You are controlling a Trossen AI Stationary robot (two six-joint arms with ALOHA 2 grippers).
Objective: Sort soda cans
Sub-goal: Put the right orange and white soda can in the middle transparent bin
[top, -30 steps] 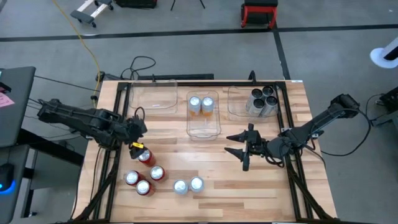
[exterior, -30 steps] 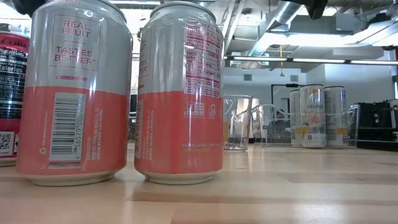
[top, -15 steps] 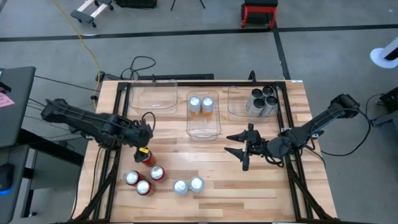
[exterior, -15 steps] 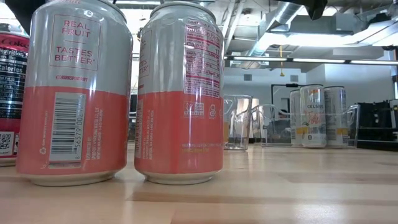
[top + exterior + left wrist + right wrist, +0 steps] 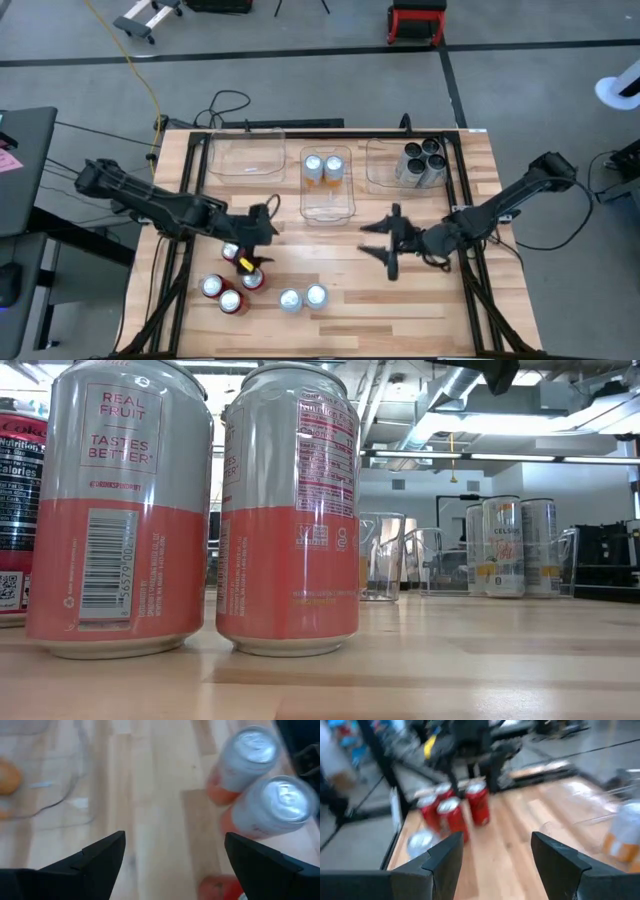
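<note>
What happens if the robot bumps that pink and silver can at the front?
The pink and silver can stands upright on a flat base, so a low nudge probably slides it. It is tall and narrow, so a high bump might tip it, and then it would likely roll.

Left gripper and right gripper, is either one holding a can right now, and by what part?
Neither. The left gripper is open above the table near the red cans; the right gripper is open and empty.
</note>
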